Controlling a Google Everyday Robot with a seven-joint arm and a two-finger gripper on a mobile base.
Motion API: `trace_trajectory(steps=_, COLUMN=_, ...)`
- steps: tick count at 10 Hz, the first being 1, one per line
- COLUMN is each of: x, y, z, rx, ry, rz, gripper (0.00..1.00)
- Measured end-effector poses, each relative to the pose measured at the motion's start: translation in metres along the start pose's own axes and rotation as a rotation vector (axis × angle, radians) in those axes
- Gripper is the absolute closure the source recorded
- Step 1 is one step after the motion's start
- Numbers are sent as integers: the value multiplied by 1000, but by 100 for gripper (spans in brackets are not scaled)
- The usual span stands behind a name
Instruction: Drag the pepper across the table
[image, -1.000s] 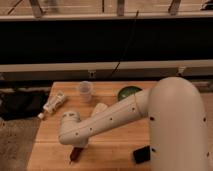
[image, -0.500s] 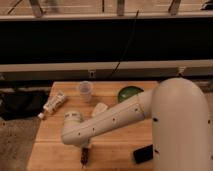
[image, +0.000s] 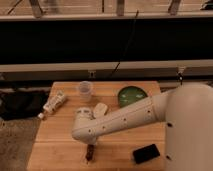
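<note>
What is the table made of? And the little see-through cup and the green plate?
The table looks like matte light wood: plank lines show. The cup seems clear plastic. The green plate, glossy, may be plastic or ceramic. The gripper is low by the pepper.

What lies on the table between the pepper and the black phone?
Camera view: bare wood of the table lies between the pepper and the phone. The pincer sits at the pepper.
</note>
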Motion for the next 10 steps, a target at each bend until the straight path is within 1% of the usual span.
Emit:
trace_trajectory(steps=1, x=7, y=10, z=0, rx=-5, ry=3, rz=1, gripper=97)
trace_trajectory(steps=3, x=22, y=31, z=0, rx=-2, ry=0, rz=12, gripper=97)
trace_trajectory(steps=6, x=33, y=34, z=0, rx=5, ry=-2, rz=11, gripper=97)
trace_trajectory(steps=10, x=52, y=47, z=-1, rx=2, ry=-1, rz=5, gripper=97)
